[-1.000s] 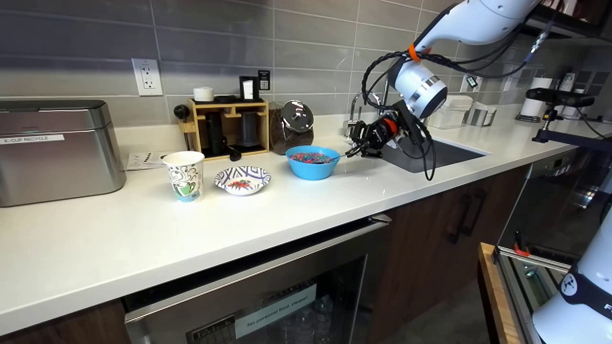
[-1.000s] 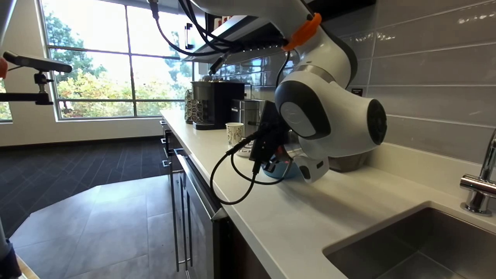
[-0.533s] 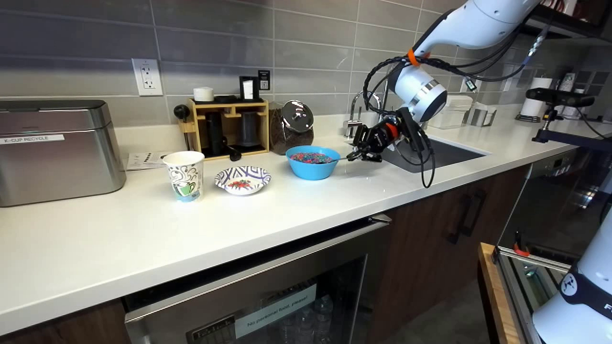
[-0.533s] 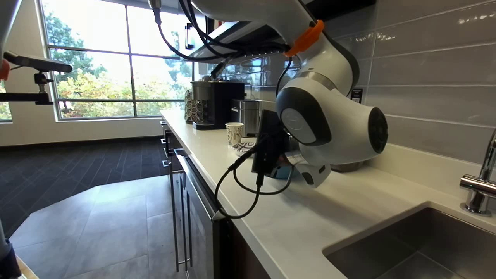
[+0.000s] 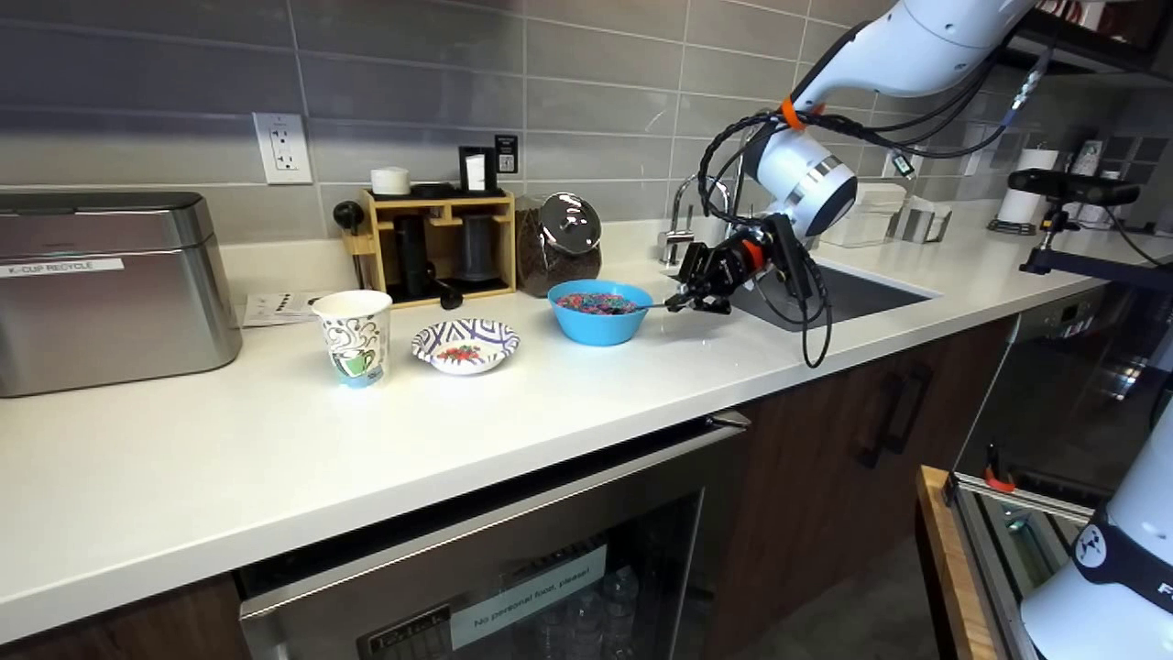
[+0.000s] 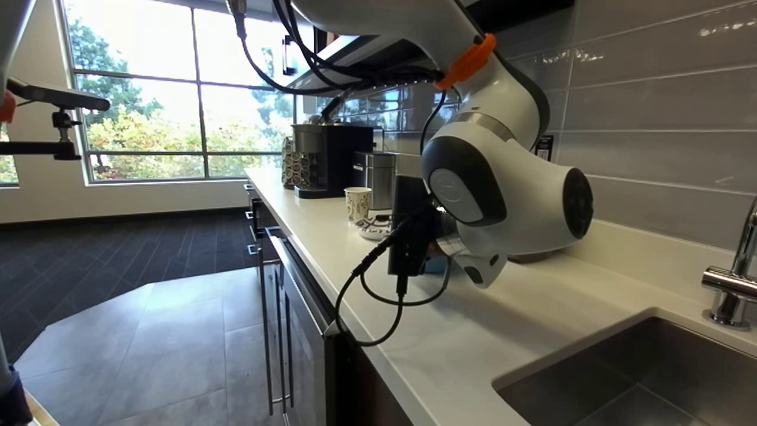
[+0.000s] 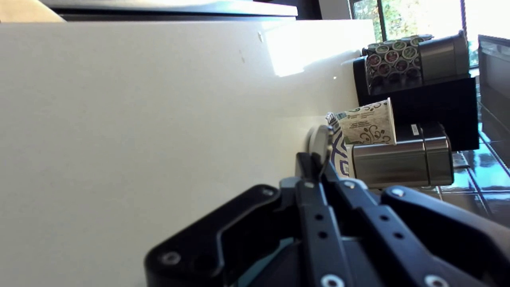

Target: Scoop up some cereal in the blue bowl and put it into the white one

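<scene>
In an exterior view, the glossy bright-blue round bowl, plastic by the look (image 5: 597, 328), stands full of multicoloured cereal (image 5: 592, 302); it hasn't shifted over the last second. What changed: the black two-finger metal gripper (image 7: 316, 163), just off its 3 o'clock, has dipped slightly, and the thin silver metal spoon (image 5: 651, 306) now lies nearer level over the rim. My read: lining up to push under and scoop. Spoon head is out of sight, so can't tell if it carries anything, or if the handle touches the rim.

Gripper: closed right down, clamped on the spoon handle, nothing else held.

Shallow white paper-looking bowl with dark-blue patterning (image 5: 493, 341): about 9 o'clock of the blue one, near, not touching, unmoved, a few red-and-green pieces (image 5: 460, 353) in it. So a little is in; this scoop's transfer isn't done. Tall white printed paper cup (image 5: 356, 341) just beside it, also 9 o'clock.

White jointed robot arm (image 5: 806, 174): reaches in from 2 o'clock, wrist bent low, gripper aimed toward 8 o'clock.
</scene>
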You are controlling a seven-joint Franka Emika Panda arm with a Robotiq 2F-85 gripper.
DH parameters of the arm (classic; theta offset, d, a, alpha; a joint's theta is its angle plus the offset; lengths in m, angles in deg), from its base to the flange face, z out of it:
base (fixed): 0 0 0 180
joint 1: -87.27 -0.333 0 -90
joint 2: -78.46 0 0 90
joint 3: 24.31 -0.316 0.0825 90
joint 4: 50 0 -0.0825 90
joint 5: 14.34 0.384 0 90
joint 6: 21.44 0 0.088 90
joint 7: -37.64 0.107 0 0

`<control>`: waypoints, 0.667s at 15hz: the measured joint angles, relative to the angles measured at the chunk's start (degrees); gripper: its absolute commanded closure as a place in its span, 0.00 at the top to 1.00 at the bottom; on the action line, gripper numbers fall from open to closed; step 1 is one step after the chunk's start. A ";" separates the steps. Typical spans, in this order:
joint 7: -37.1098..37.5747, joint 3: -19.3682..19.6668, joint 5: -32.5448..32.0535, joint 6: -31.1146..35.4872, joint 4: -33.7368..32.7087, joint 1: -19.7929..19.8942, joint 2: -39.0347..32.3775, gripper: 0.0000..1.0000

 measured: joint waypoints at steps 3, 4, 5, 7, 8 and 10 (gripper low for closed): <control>-1.61 0.07 0.00 0.00 0.00 0.00 -0.11 0.01; -2.09 0.10 0.00 -0.01 0.00 0.01 -0.14 0.01; -2.52 0.12 0.00 -0.01 0.00 0.03 -0.17 0.01; -3.47 0.14 0.00 -0.01 0.00 0.09 -0.23 0.01; -4.08 0.14 0.00 -0.02 0.00 0.15 -0.27 0.01; -5.28 0.14 0.00 -0.02 0.00 0.26 -0.34 0.01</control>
